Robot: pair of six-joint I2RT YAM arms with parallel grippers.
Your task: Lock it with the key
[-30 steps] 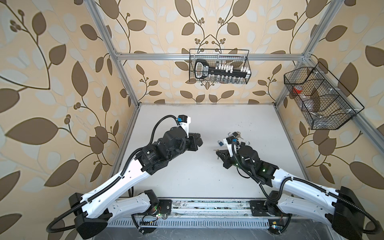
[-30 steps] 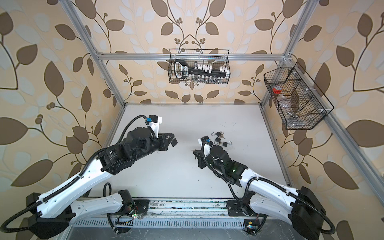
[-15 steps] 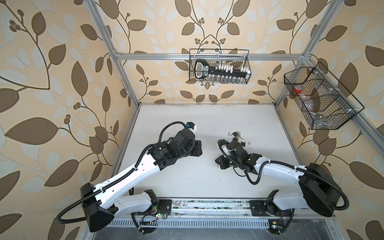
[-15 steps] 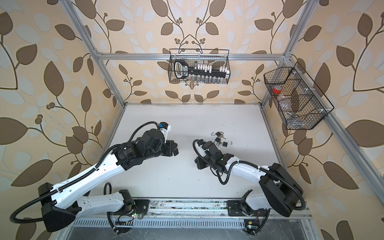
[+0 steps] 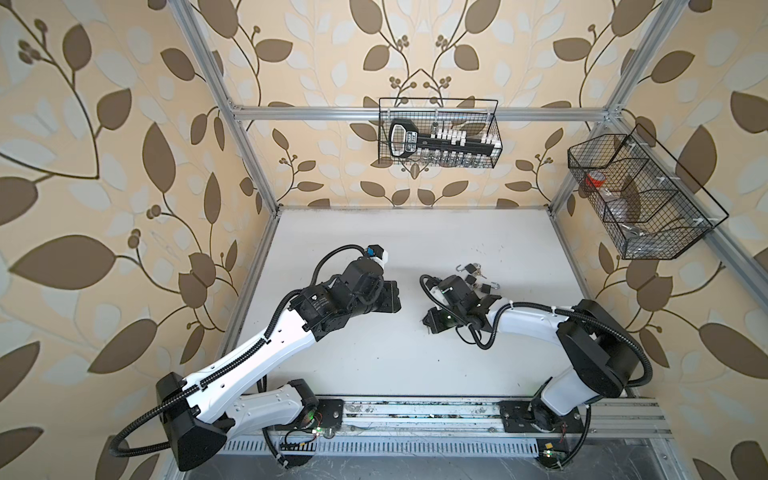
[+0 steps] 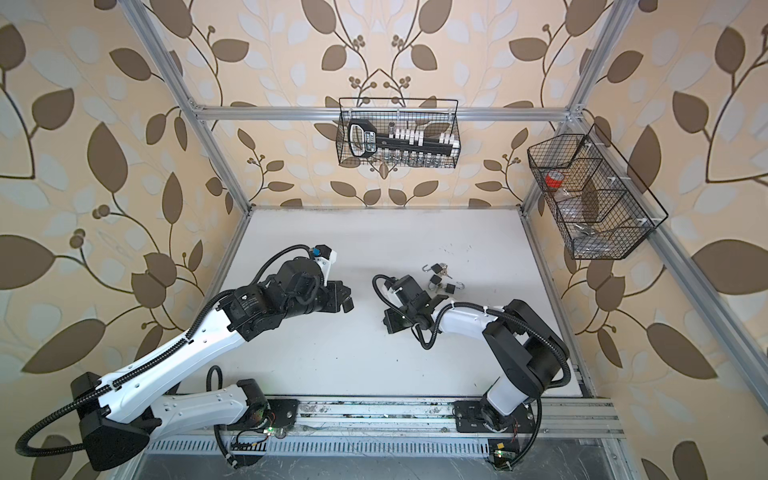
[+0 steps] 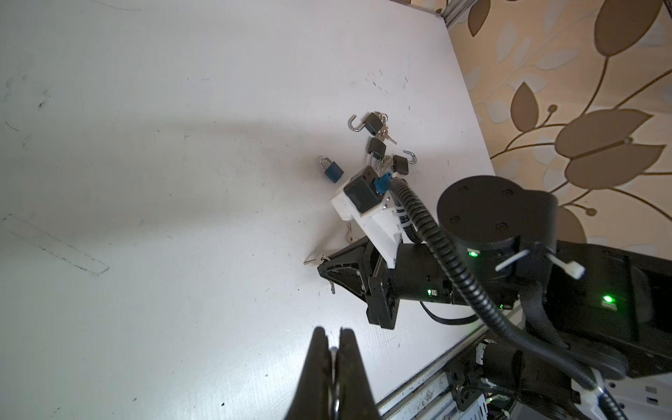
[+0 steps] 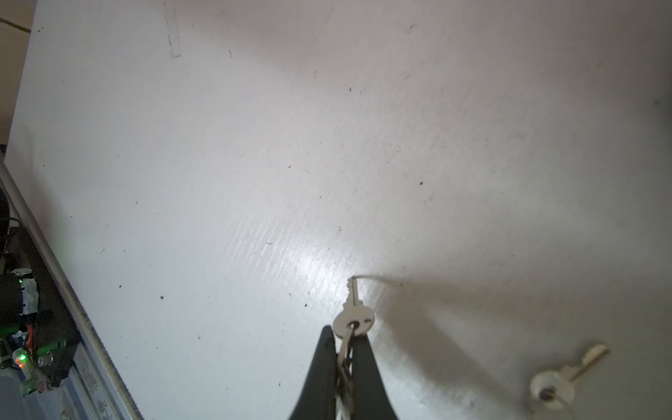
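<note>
Right gripper (image 8: 347,332) grasps small silver key (image 8: 353,312), round bow at the tips, toothed blade out. Black padlocks (image 5: 478,277) at its 1 o'clock in both top views. Left gripper (image 7: 80,332) clenched.

Open worktop (image 5: 374,365) stretches between the arms, up to the far wall. Small padlocks (image 7: 377,146) crowd the patch beside the right end effector (image 8: 347,330).

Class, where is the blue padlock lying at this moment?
In the left wrist view, the blue padlock lies on the white table, close beside the right arm's white camera mount, with the cluster of black padlocks nearby.
</note>
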